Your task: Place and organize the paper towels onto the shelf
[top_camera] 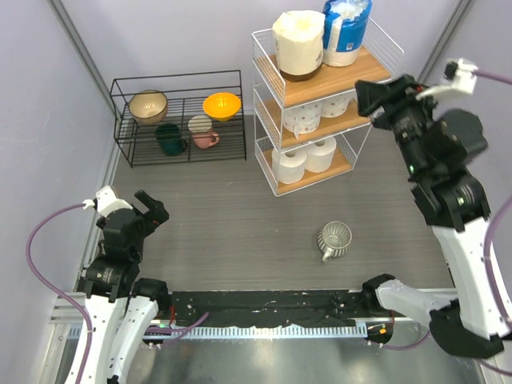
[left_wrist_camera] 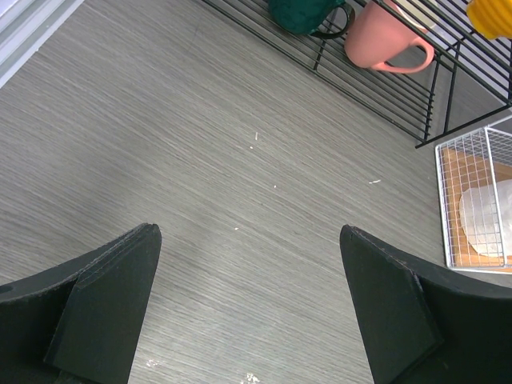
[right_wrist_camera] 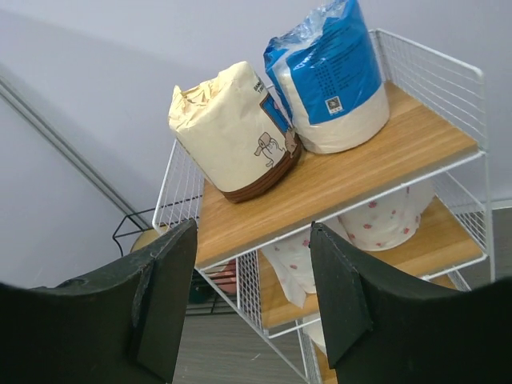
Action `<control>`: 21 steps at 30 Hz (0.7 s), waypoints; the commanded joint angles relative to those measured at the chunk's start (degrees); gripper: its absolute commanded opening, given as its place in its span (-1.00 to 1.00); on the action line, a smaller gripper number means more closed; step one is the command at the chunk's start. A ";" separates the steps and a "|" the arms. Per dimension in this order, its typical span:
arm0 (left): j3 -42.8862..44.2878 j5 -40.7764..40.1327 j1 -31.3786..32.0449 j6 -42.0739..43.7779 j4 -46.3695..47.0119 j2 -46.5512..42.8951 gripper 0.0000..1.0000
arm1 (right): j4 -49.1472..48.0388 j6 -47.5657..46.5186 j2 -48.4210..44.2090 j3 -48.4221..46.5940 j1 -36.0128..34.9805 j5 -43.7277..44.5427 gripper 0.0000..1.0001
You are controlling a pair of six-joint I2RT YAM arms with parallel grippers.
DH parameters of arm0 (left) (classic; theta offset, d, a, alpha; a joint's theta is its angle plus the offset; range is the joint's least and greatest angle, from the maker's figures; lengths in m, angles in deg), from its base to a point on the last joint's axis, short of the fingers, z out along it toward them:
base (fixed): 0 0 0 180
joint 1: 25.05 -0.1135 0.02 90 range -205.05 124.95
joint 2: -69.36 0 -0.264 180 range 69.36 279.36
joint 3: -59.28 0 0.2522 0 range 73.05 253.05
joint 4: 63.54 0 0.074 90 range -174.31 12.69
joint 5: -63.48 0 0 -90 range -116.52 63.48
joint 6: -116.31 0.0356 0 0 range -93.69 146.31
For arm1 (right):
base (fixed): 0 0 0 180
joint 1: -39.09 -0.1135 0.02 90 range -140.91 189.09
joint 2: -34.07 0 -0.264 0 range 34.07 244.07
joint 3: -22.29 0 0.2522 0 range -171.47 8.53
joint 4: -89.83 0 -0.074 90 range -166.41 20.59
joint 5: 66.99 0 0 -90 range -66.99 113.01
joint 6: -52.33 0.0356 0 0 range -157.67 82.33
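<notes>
Since all six fat cylindrical paper towels stand on the tall white wire-frame shelf with three light wooden boards (top_camera: 376,70), what remains is judged to be tidying only; the cream-beige roll in its printed wrapper (top_camera: 298,44) and the blue-and-white plastic-wrapped roll (top_camera: 346,30) share the top board side by side, apparently touching; two white rolls with a faint red print (top_camera: 302,118) sit on the middle board, and two plain white rolls (top_camera: 290,162) on the bottom board. The right gripper (right_wrist_camera: 252,264) hangs close beside the shelf, facing its top board, jaws partly open and empty; the left gripper (left_wrist_camera: 248,272) hovers over the grey wood-grain table (left_wrist_camera: 200,160), well apart from the shelf, jaws wide and likewise empty. Each roll is probably light, soft and easily dented; a hard squeeze would likely crush the outer sheets, so a gentle hold across the full width at mid-height seems best, provided the jaws span it; the plastic film is likely slippery under the pads; the unwrapped rolls should offer more friction, though loose sheets may unwind. A grey ribbed cup (top_camera: 334,238) stands upright on the table near the shelf; it is no part of the task.
</notes>
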 commanded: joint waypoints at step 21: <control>-0.90 5.41 0.24 1.22 4.61 3.67 0.99 | 15.18 8.92 -43.18 44.71 0.18 14.66 0.29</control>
